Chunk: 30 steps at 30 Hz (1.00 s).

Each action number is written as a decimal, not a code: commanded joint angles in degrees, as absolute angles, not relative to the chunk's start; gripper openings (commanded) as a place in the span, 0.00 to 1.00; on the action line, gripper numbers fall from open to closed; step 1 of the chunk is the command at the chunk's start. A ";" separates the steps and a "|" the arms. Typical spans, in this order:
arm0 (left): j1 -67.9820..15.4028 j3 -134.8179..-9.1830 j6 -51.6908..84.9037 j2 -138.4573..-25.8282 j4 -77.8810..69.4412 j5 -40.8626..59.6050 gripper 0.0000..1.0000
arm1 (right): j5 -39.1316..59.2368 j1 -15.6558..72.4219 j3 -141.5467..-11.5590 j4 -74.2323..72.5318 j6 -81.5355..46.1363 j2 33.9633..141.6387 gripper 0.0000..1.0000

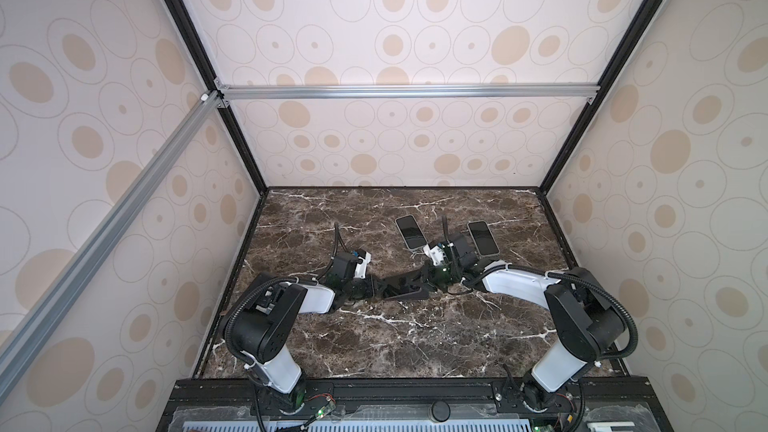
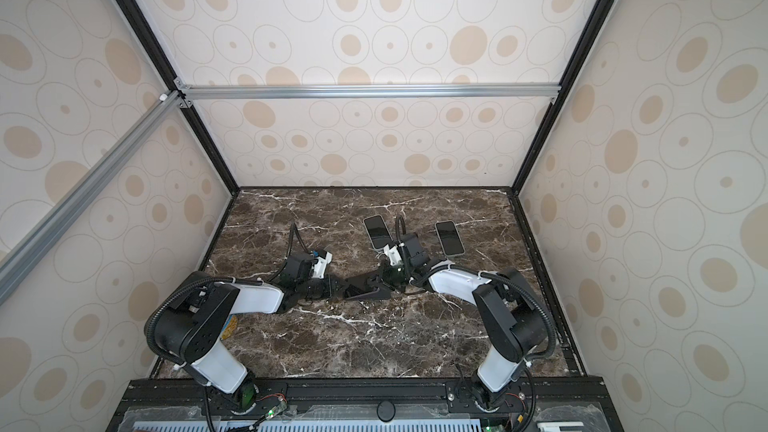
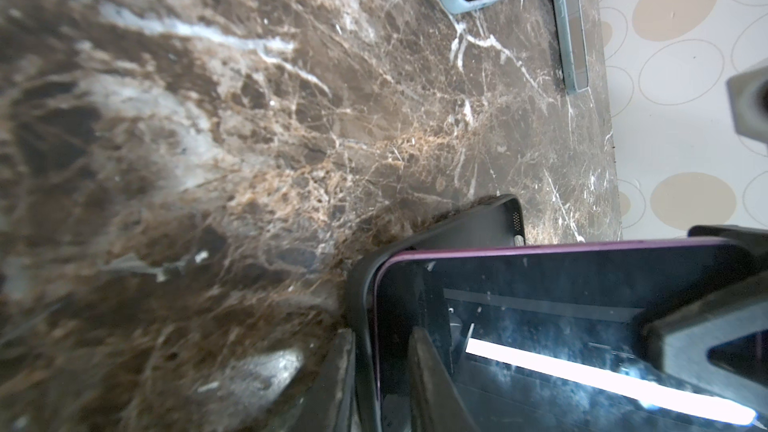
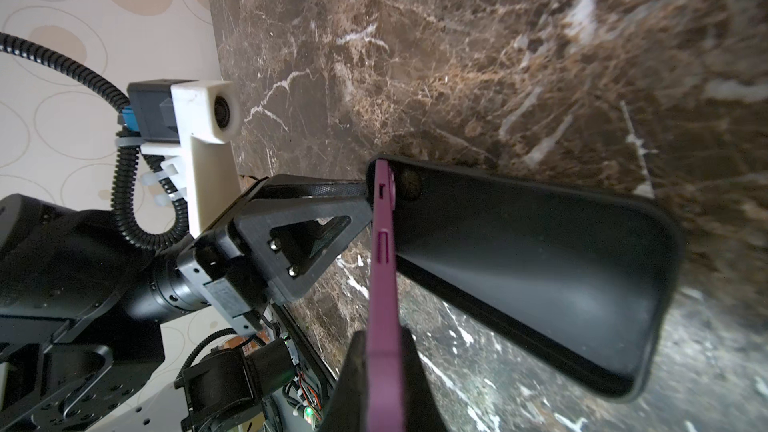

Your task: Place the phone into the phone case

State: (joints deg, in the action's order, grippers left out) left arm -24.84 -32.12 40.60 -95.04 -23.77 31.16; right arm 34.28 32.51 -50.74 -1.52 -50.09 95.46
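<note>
Seemingly rigid, slick-glassed, breakable: phone (image 4: 384, 263), just below centre in both top views, clamped across its thickness at one purple long edge in right gripper (image 4: 384, 351). One end nested in limp phone case (image 4: 540, 268), pinched there by left gripper (image 3: 381, 336). Best gripped off the glass.

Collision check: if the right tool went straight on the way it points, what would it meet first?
Likely the case: the right tool points along the phone into the narrowing gap, with the left tool beyond. Depth is unclear.
</note>
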 commanded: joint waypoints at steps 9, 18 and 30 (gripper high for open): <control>-26.07 -31.44 43.00 -97.03 -27.93 35.37 0.24 | 36.08 30.02 -45.41 -5.53 -50.06 99.24 0.00; -26.32 -31.91 43.15 -98.04 -28.45 36.92 0.27 | 38.15 29.01 -43.98 -7.67 -49.90 102.56 0.00; -26.71 -32.42 42.82 -97.21 -27.51 36.89 0.29 | 36.84 28.04 -43.17 -8.84 -49.20 105.17 0.03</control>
State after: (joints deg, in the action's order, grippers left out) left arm -24.75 -31.73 42.24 -96.55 -27.20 32.67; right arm 45.28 27.35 -45.28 -15.31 -49.60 101.16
